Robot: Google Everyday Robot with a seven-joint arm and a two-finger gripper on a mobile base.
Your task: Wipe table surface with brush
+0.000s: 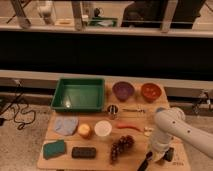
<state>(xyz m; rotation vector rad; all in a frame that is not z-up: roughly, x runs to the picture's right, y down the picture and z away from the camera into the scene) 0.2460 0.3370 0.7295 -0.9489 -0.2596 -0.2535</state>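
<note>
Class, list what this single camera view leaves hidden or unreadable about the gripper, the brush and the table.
- Gripper: at the table's front right corner, covered by the white arm.
- Brush: head hidden under the arm; handle end cut by the bottom edge.
- Table surface: front edge cut off.

Tray sits back-left on the worktop, two bowls to its right. Tool is at the front-right, brush under it, grapes just left.

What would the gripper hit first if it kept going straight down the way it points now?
Most likely the table surface itself. The gripper hangs low over the front right corner, shut on the brush, which slants toward the front edge. How much gap remains is unclear.
</note>
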